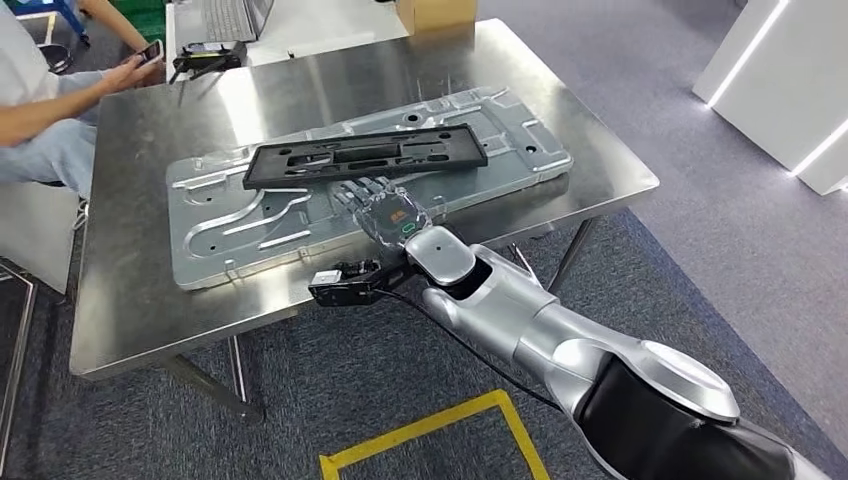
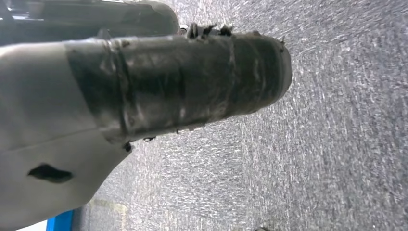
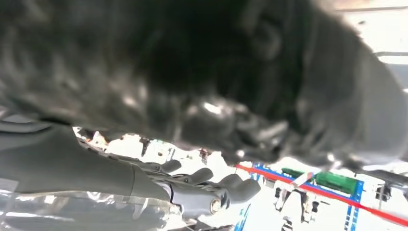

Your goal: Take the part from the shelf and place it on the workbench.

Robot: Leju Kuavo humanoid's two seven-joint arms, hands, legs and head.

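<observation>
Head view, part: the long black plastic part point(image 1: 366, 156) lies flat across a ribbed grey metal panel point(image 1: 250, 225), which itself rests on the steel workbench point(image 1: 130, 310); the part looks set down and level
Head view, right hand: the right hand point(image 1: 375, 205) reaches in palm down with its fingers stretched toward the near edge of the part, fingertips at or just under that edge; whether they are touching it I cannot tell, and no grip is plainly seen
Head view, progress: judged from how things lie, the carrying and placing look done; what remains seems to be drawing the hand clear
Head view, edges and room: the near table edge sits just below the wrist, bare steel lies left of the panel, and open carpet with a yellow floor mark point(image 1: 430, 430) lies behind the arm, so the way back toward the robot looks free; a seated person point(image 1: 45, 110) is at the far left corner, well apart from the hand
Left wrist view: carpet floor point(image 2: 337, 144); the left hand's state cannot be told
Right wrist view: the dark, blurred shape of the hand's own wrapped thumb looms close over the right hand's point(image 3: 192, 185) fingers point(image 3: 240, 185), which lie straight and side by side, curled around nothing that I can see
</observation>
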